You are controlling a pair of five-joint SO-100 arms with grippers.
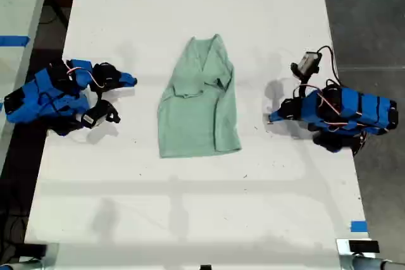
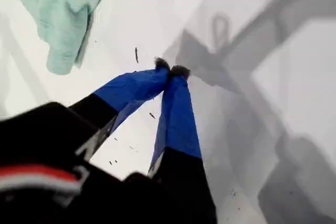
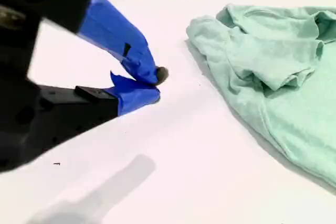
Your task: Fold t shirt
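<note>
White table, matte, with soft arm shadows and a few dark specks near the first fingers. Dark grey floor past the table on the exterior view's right. A second pale surface with a strip of blue tape sits at the exterior view's left edge. 1 blue tape tab is on the table edge, well behind my first gripper.

T shirt lies flat mid-table between the 2 grippers. It is folded lengthwise, with 1 sleeve tucked over the front and the V neck at the far end in the exterior view.

My first gripper has its fingers pressed together, tips touching, holding nothing and low over bare table. The shirt's hem corner is ahead of the fingertips and off to one side, apart from them.

My second gripper has its fingers closed tip to tip on nothing. The shirt's side edge is near, ahead of the tips, not touching.

Small grey box with wires sits just beside the first arm.
</note>
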